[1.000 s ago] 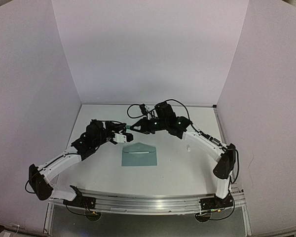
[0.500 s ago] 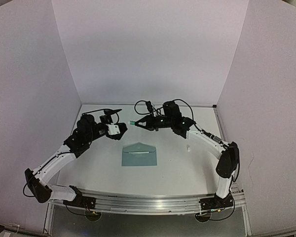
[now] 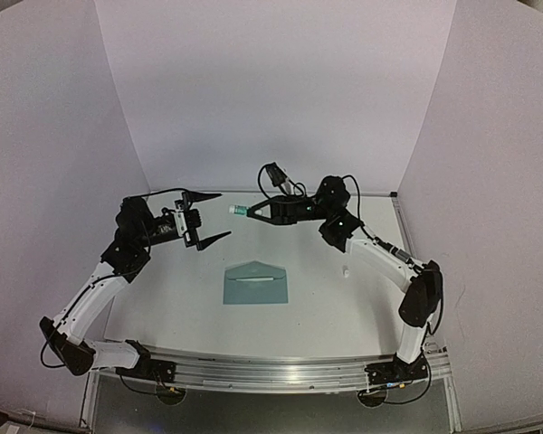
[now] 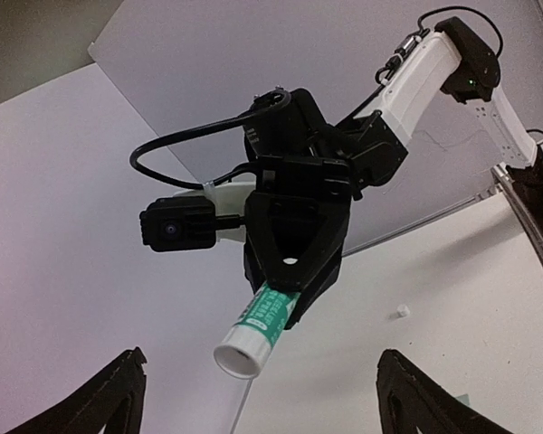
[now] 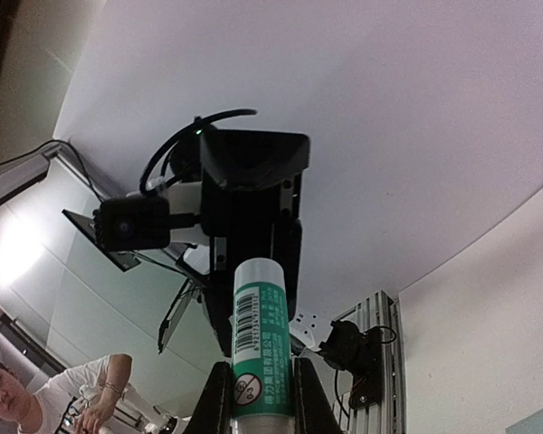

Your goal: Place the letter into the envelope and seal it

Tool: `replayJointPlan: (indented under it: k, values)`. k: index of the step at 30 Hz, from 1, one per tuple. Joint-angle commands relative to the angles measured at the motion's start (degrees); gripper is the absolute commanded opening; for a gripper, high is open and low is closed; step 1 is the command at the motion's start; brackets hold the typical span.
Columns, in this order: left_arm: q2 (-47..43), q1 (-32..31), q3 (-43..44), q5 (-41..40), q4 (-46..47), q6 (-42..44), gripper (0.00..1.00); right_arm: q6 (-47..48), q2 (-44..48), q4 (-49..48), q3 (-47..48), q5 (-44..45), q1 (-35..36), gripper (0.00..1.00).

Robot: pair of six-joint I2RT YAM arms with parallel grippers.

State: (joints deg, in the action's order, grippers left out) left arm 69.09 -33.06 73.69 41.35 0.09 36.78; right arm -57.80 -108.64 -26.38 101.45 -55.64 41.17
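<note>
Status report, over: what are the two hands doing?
Left hand open, empty. Right hand shut on glue stick. Envelope flat on table, letter's white edge visible.

The white table carries a teal envelope lying flat near its middle, with a small white piece apart to its right.

Top cam high behind; wrist cams face-to-face, sharing glue stick

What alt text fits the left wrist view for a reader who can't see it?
The right fingers clamp a green-and-white glue stick in mid-air, its white end pointing toward the camera. The left fingers stand wide apart and empty at the bottom corners, above the white table.
</note>
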Motion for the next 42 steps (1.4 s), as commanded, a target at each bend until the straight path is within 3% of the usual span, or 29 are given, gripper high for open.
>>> replayJointPlan:
  k: [1, 5, 14, 19, 23, 28, 31, 33, 35, 36, 38, 40, 42]
  values:
    - [1.3, 0.1, 4.3, 7.1, 3.3, -7.5, 0.79, -2.6, 0.3, -8.9, 3.4, -5.4, 1.4, 0.0]
    - [1.4, 0.0, 4.9, 11.1, -0.9, -3.5, 0.64, -3.5, 0.1, -9.7, 3.3, -5.4, 1.6, 0.0]
    - [2.3, -1.3, 7.8, 8.7, -6.2, 0.6, 0.6, -4.5, -1.5, -9.7, 3.2, -5.5, 2.0, 0.0]
    - [2.7, -1.7, 8.1, 7.9, -7.9, 2.4, 0.44, -4.8, -3.0, -9.7, 4.3, -6.1, 2.6, 0.0]
    - [3.1, -1.9, 8.4, 7.9, -8.3, 2.9, 0.41, -5.1, -3.7, -9.7, 5.1, -6.6, 2.8, 0.0]
    - [3.3, -2.1, 8.4, 7.4, -8.5, 3.2, 0.22, -5.5, -4.0, -9.8, 5.2, -6.6, 3.0, 0.0]
    - [3.2, -2.1, 8.2, 6.7, -8.7, 3.6, 0.04, -5.4, -3.9, -9.7, 5.1, -6.6, 3.0, 0.0]
    - [3.0, -2.2, 8.4, 6.2, -9.2, 3.7, 0.0, -5.4, -4.0, -9.7, 4.8, -6.3, 3.0, 0.0]
    - [3.1, -2.3, 8.9, 5.0, -10.3, 3.3, 0.0, -5.5, -4.0, -9.6, 4.0, -5.3, 2.9, 0.14]
    - [3.1, -2.5, 9.0, 3.6, -11.1, 2.8, 0.0, -5.5, -3.8, -9.6, 3.4, -4.7, 2.5, 0.36]
    - [3.6, -2.7, 10.1, -2.2, -14.1, -0.7, 0.0, -5.0, -2.7, -9.5, 0.3, -2.5, 1.4, 0.63]
    - [5.2, -2.7, 12.7, -8.3, -21.0, -4.0, 0.0, -4.5, -0.3, -9.4, -4.7, 1.7, -0.6, 0.79]
    - [7.0, -2.7, 15.2, -13.6, -28.1, -6.5, 0.0, -4.2, 2.7, -8.2, -10.3, 7.0, -3.4, 0.85]
